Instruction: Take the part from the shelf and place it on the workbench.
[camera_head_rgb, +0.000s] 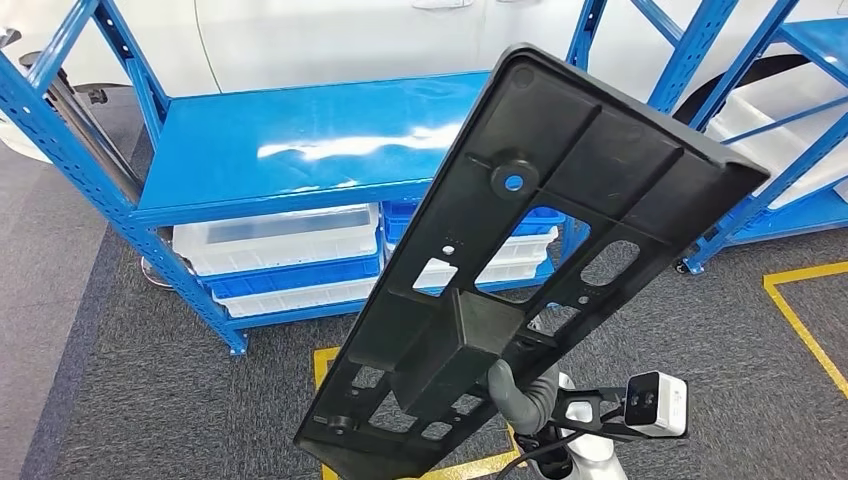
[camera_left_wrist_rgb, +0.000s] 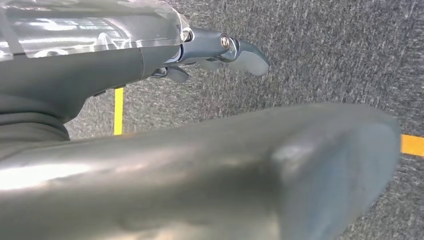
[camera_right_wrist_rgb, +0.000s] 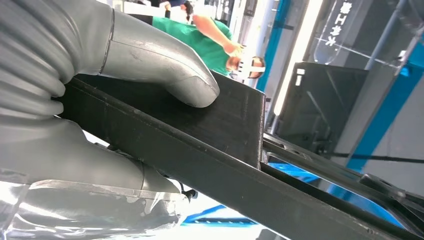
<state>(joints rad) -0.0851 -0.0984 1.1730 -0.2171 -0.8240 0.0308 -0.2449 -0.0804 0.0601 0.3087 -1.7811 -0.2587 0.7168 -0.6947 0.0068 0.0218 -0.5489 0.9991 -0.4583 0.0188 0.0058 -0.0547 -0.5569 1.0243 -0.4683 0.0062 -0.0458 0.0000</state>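
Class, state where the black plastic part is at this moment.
In the head view the black plastic part is held up tilted by the right hand, in front of the blue shelf and above the grey carpet.

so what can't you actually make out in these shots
- Right hand: in the head view the black part hides most of it.
- Part's lower end: cut off by the bottom edge of the head view.
- Left hand: in the left wrist view a blurred grey body part covers the foreground; whether the fingers are apart is unclear.
- Bins on the blue shelf: contents too small, partly behind the part.
- Workbench: cannot be identified.
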